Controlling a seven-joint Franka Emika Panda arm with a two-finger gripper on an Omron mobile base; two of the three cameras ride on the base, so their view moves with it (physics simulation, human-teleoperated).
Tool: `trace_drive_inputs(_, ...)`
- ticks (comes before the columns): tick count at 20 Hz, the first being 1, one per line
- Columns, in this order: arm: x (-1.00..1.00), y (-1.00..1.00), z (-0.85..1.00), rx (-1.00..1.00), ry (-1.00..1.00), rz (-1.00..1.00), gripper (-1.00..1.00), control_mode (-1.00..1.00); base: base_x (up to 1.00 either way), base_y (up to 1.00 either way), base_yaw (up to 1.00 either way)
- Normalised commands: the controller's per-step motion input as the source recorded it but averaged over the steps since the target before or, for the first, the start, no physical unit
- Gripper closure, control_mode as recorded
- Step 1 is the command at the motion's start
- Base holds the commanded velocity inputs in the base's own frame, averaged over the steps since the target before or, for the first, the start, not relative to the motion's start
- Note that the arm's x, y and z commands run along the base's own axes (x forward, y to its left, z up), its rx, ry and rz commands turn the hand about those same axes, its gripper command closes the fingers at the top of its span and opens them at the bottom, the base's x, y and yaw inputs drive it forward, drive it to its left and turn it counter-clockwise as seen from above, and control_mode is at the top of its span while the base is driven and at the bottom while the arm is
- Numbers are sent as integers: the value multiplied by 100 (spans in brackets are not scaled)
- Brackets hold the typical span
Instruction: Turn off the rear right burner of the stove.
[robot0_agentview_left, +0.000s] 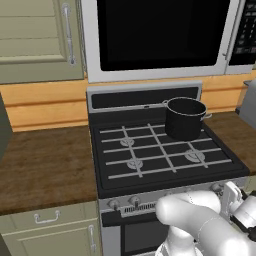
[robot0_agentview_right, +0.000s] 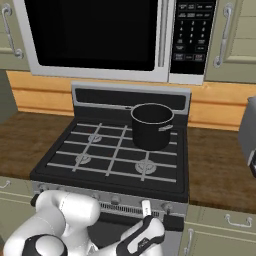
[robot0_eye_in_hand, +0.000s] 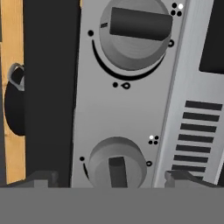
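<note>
We see the wide black gas stove (robot0_agentview_left: 150, 150) with grey grid grates set into the brown wooden counter (robot0_agentview_left: 45, 165), its grey-framed back panel against the wall under the large silver-framed, black-doored microwave (robot0_agentview_left: 160, 35). A black cylindrical pot with small grey handles (robot0_agentview_left: 185, 117) stands on the rear right corner of the stove top. Along the stove's front edge runs the silver strip of small knobs (robot0_agentview_right: 115, 199). In the right base view the white arm's pincer (robot0_agentview_right: 146, 210) sits just at that strip, near its right end, with one pale finger (robot0_agentview_right: 146, 207) rising before the knobs. The hand view adds what the base views cannot resolve: two round grey knobs on the silver panel, the nearer knob (robot0_eye_in_hand: 116, 162) lying between the two dark fingertips (robot0_eye_in_hand: 41, 178), which stand wide apart on either side of it and clear of it, holding nothing; the farther knob (robot0_eye_in_hand: 133, 37) has its dark bar turned crosswise. The left base view shows the olive cabinet door (robot0_agentview_left: 35, 40) at upper left.
</note>
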Motion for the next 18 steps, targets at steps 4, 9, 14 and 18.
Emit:
trace_drive_inputs(4, 1, 1, 0, 0, 0, 0, -100, -100, 0, 0, 0)
trace_drive_inputs(9, 9, 1, 0, 0, 0, 0, -100, -100, 0, 0, 0)
trace_drive_inputs(14, 9, 0, 0, 0, 0, 0, -100, -100, 0, 0, 0)
trace_drive_inputs(18, 9, 1, 0, 0, 0, 0, -100, -100, 0, 0, 0)
